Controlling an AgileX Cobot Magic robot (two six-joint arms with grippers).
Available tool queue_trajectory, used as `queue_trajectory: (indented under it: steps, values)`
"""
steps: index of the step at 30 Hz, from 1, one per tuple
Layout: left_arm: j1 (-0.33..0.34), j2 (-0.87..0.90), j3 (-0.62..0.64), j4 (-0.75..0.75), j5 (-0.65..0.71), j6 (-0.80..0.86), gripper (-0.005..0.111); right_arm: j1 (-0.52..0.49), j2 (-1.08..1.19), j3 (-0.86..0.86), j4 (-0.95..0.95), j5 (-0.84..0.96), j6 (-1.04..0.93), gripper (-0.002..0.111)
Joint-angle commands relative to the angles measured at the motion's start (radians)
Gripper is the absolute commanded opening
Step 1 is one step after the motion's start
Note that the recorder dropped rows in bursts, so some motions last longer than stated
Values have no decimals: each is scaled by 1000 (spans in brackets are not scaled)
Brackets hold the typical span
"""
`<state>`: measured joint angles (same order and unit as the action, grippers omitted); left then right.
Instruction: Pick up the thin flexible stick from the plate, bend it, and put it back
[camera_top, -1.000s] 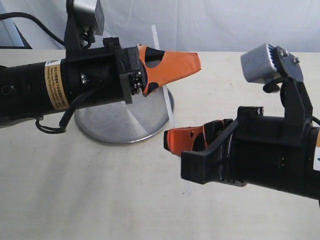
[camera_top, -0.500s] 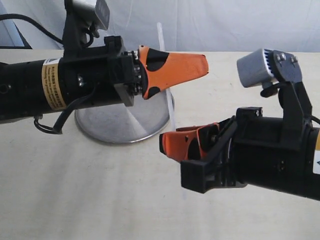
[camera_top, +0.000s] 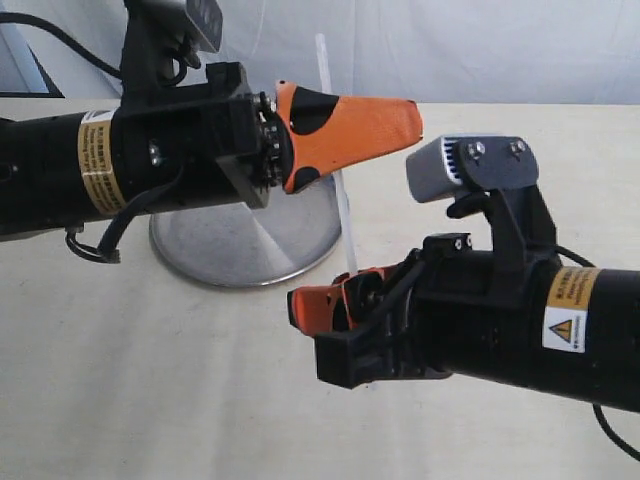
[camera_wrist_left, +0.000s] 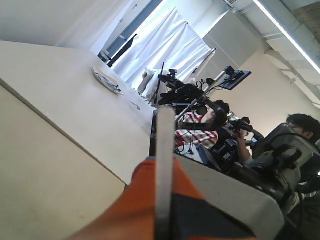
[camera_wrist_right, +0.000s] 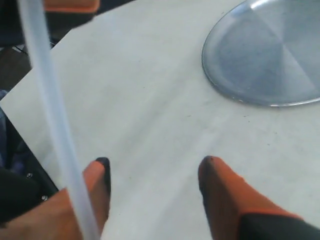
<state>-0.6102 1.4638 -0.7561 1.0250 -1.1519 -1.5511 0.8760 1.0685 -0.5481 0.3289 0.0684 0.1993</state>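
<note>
left end effector (camera_top: 405, 118) is clamped on the thin flexible stick (camera_top: 344, 215), held upright over the plate (camera_top: 230, 255). right end effector (camera_wrist_right: 155, 167) is open near its lower part. bending likely needs it to close there first.

Your black cylindrical arms end in orange fingers (camera_top: 350, 130). The left arm (camera_top: 40, 190) bears a yellow label (camera_top: 100, 165) and black cable (camera_top: 95, 250); a warning triangle (camera_top: 563, 327) sits below the right arm's (camera_top: 490, 335) grey camera housing (camera_top: 470, 168).

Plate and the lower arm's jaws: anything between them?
Only bare table, as the right wrist view shows; the plate lies apart from the right gripper, jaws open.
</note>
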Motion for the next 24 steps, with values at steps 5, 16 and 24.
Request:
queue_trajectory:
  steps: [5,16,24]
  values:
    - [-10,-1,-5,150,139,-13,0,1,-44,-6,23,-48,2,1]
    - [-15,-1,-5,71,-61,-106,0,-16,-151,-6,-55,-31,2,-1]
    - [-52,-6,-33,-21,-24,-13,0,34,-51,-6,-6,-9,2,-1]
